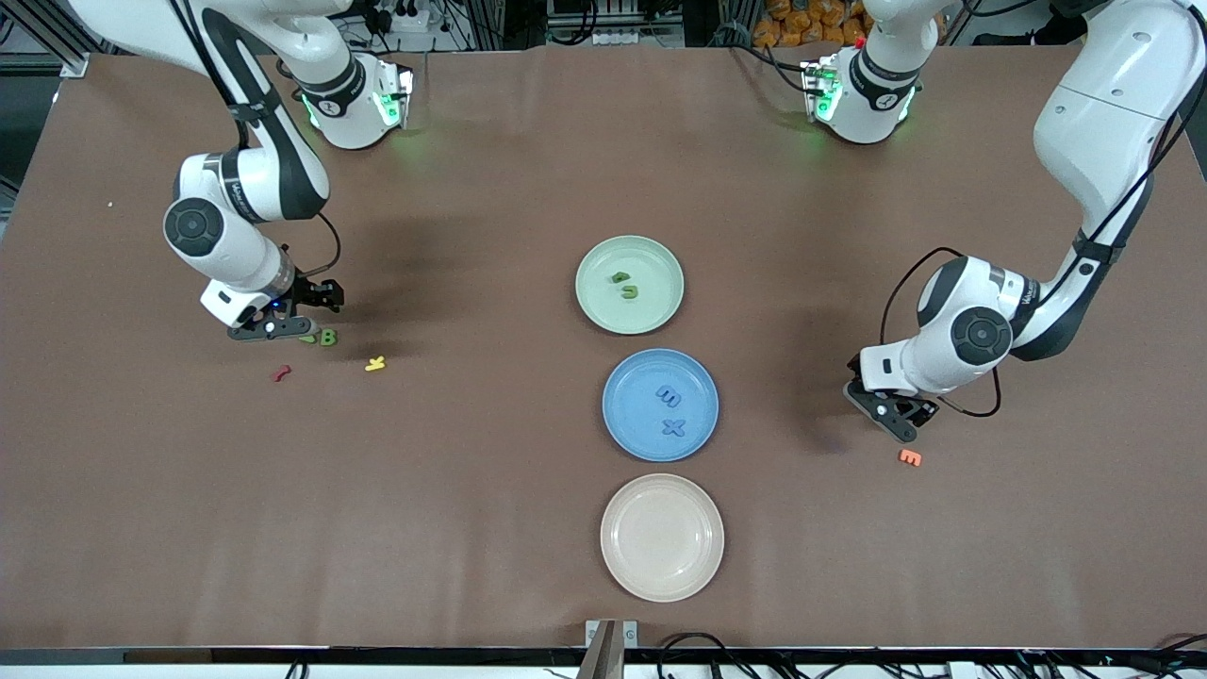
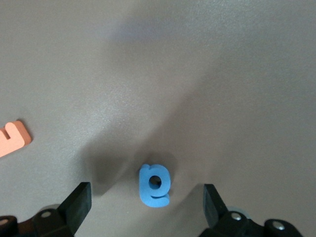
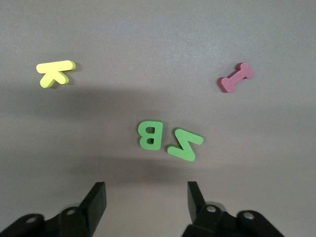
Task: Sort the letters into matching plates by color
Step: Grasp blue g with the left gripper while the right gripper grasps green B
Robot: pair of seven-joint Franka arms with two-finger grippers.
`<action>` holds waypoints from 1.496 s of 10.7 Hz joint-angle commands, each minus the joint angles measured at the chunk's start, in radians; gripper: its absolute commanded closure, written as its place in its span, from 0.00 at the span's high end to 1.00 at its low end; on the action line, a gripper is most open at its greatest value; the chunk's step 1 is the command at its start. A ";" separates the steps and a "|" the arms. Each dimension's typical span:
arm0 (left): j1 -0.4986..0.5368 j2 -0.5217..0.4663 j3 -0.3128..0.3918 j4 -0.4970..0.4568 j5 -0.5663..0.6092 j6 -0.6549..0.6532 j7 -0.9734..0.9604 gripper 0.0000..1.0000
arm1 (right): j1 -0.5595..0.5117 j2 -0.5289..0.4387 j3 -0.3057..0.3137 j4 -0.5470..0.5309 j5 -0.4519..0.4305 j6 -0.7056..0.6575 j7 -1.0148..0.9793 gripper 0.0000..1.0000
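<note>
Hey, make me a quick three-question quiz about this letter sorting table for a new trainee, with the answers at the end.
1. Multiple choice: which plate has no letters on it? A) the pale green plate B) the blue plate C) the cream plate
2. True or false: the left gripper is low over the blue letter, fingers wide apart and not touching it.
3. Fill in: the right gripper is open near two green letters, a B and a ___.

Key
1. C. The green plate holds two green letters; the blue plate holds two blue ones.
2. True.
3. Z.
</note>
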 commanded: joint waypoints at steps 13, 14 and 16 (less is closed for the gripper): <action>-0.006 0.000 -0.007 -0.059 0.036 0.148 -0.305 0.00 | -0.017 0.111 0.006 0.020 0.077 0.202 -0.024 0.64; -0.006 -0.001 -0.009 -0.055 0.033 0.148 -0.305 0.00 | -0.018 0.120 0.006 0.026 0.079 0.203 -0.024 0.64; -0.006 -0.004 -0.010 -0.044 0.031 0.148 -0.320 0.00 | -0.015 0.140 0.006 0.037 0.123 0.206 -0.026 0.62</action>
